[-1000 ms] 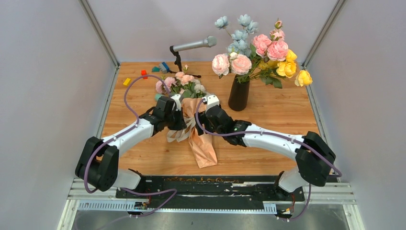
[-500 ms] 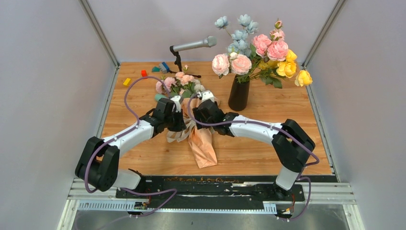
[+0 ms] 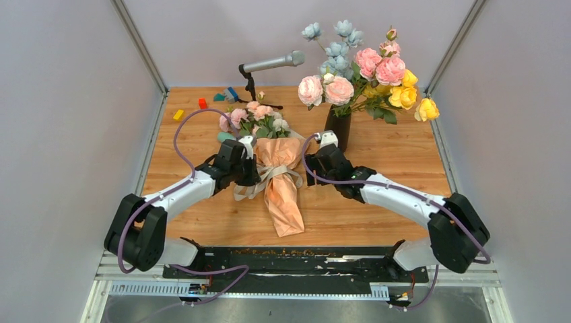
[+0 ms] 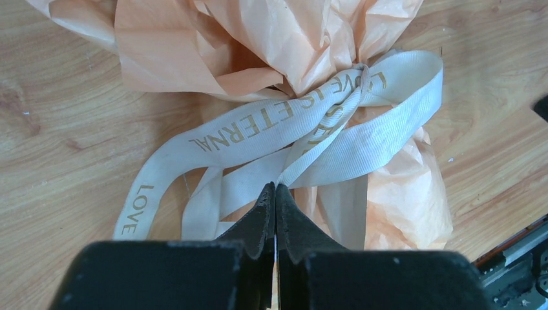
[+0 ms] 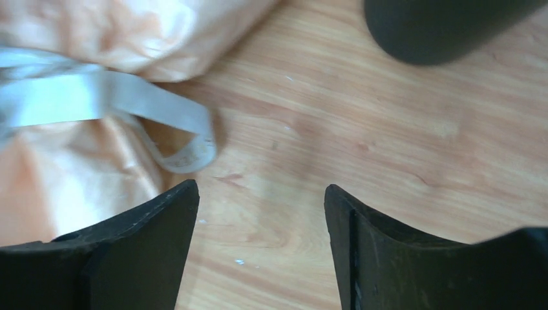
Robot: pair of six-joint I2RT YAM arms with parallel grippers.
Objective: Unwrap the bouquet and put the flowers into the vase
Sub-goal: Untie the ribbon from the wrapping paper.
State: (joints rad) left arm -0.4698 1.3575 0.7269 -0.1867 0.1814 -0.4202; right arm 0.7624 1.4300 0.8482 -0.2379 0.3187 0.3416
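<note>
Bouquet [image 3: 281, 182] lies flat mid tabletop [image 3: 397, 161] between both arms, peach paper still wrapped, tail end toward the bases. The flowers [image 3: 259, 118] poke out the far end, pink and cream heads. Cream ribbon [image 4: 271, 123] is still knotted round the paper, loops spread on the wood. Left fingers [image 4: 258, 219] are pressed together, tips pinching a ribbon strand just below the knot. Right fingers [image 5: 148, 219] are spread wide, nothing between them, over bare wood between bouquet and vase [image 3: 340, 121]. Vase stands upright just right of the bouquet's top, holding big pink, blue and yellow blooms [image 3: 377, 67].
</note>
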